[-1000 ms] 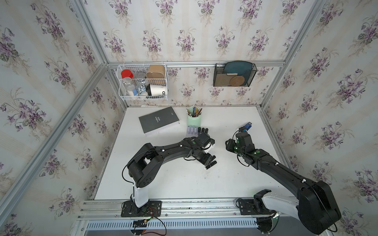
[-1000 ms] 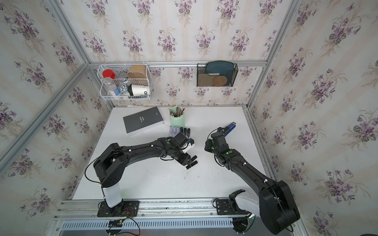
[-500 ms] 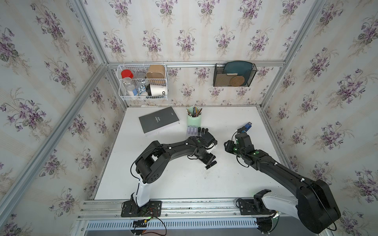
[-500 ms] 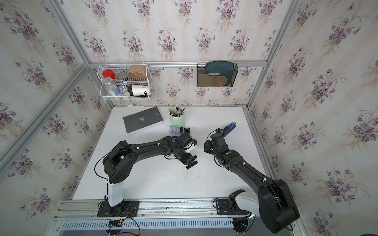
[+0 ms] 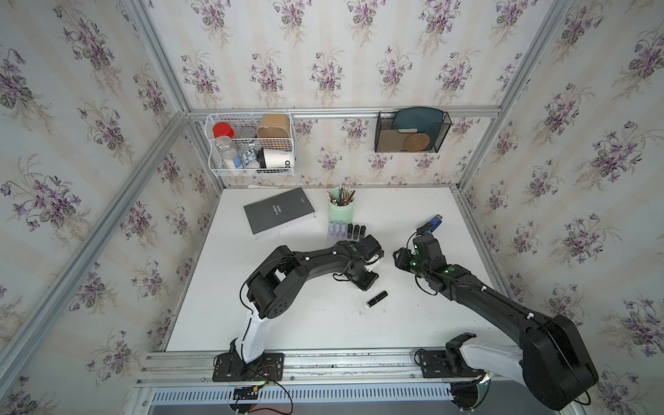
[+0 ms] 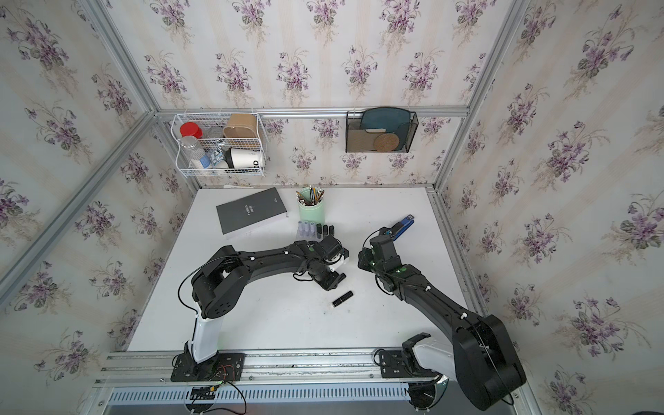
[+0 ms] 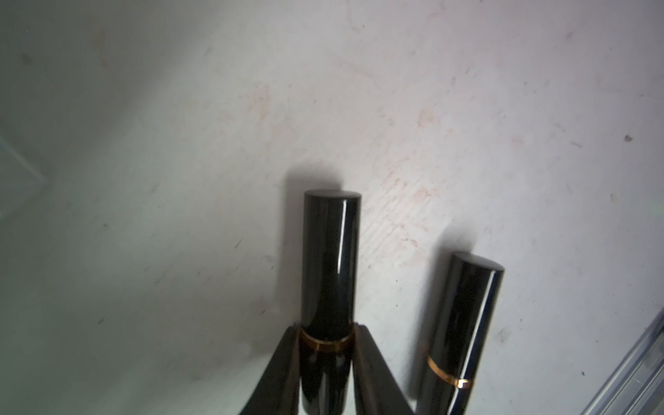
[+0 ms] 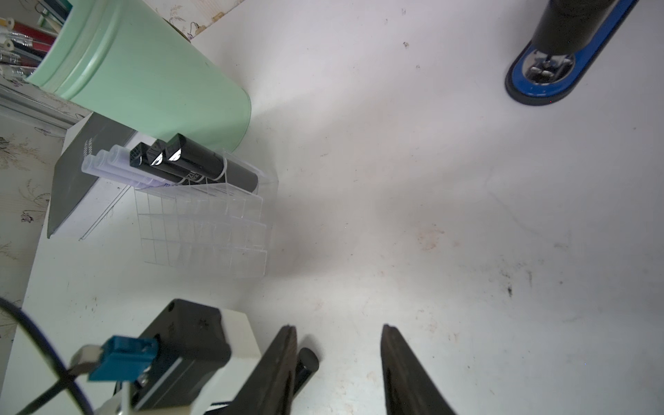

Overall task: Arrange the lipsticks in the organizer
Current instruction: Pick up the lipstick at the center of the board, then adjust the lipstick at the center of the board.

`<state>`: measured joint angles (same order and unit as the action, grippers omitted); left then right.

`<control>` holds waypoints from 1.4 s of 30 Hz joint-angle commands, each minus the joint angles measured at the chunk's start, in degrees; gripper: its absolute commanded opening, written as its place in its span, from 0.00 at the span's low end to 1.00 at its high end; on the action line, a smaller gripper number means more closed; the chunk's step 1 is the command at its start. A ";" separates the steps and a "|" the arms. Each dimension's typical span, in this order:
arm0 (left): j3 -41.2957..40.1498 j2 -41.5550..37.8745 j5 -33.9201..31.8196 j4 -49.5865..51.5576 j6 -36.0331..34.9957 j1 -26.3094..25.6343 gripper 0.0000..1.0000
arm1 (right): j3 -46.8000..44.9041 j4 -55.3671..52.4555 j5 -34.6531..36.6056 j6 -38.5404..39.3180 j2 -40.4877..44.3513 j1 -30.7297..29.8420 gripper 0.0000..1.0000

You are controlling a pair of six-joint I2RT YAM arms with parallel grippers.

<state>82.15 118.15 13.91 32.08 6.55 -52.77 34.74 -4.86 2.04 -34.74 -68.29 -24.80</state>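
My left gripper [image 7: 327, 325] is shut on a glossy black lipstick [image 7: 330, 258] at its gold band, low over the table's middle [image 5: 366, 281]. A second black lipstick [image 7: 463, 323] lies loose beside it [image 5: 377, 298], nearly parallel. The clear organizer [image 8: 215, 251] stands by the cup, with three lilac lipsticks [image 5: 337, 228] and three black ones [image 5: 356, 230] upright in its back row. My right gripper [image 8: 338, 327] hovers open to the right of the left wrist [image 5: 397, 257]. A black lipstick's end [image 8: 308, 359] shows beside one of its fingers, not gripped.
A mint-green pencil cup [image 5: 340, 210] stands right behind the organizer, with a dark book [image 5: 278, 212] to its left. A blue stapler [image 5: 433, 222] sits behind my right arm. A wire basket [image 5: 251, 143] and a mesh holder [image 5: 411, 131] hang on the back wall.
The left gripper's jaws have closed onto the black lipstick, and the left arm's elbow has swung towards the middle. The right arm has hardly moved.
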 commanded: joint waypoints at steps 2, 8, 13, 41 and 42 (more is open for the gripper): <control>0.29 0.80 -0.91 1.20 -0.87 0.00 0.26 | -0.40 1.25 -0.59 -0.66 -0.24 0.00 0.44; -0.14 0.53 -1.46 1.68 -1.50 -0.14 0.17 | -0.25 -2.07 -0.74 -1.16 0.88 -0.02 0.44; -1.13 -4.56 -0.40 1.09 -0.68 0.02 0.02 | 0.30 -6.79 -4.05 -2.22 0.23 -0.07 0.45; -21.92 -32.19 11.58 -13.48 4.50 9.12 0.00 | -3.59 -46.24 -7.61 -37.67 12.26 -31.15 0.56; -22.59 -32.78 11.51 -13.96 4.57 9.24 0.00 | -4.30 -44.69 -8.09 -37.94 12.22 -31.13 0.56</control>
<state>60.42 86.32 24.73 20.32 10.66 -43.72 31.83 -53.78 -3.01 -67.72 -55.94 -55.59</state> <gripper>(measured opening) 0.249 0.556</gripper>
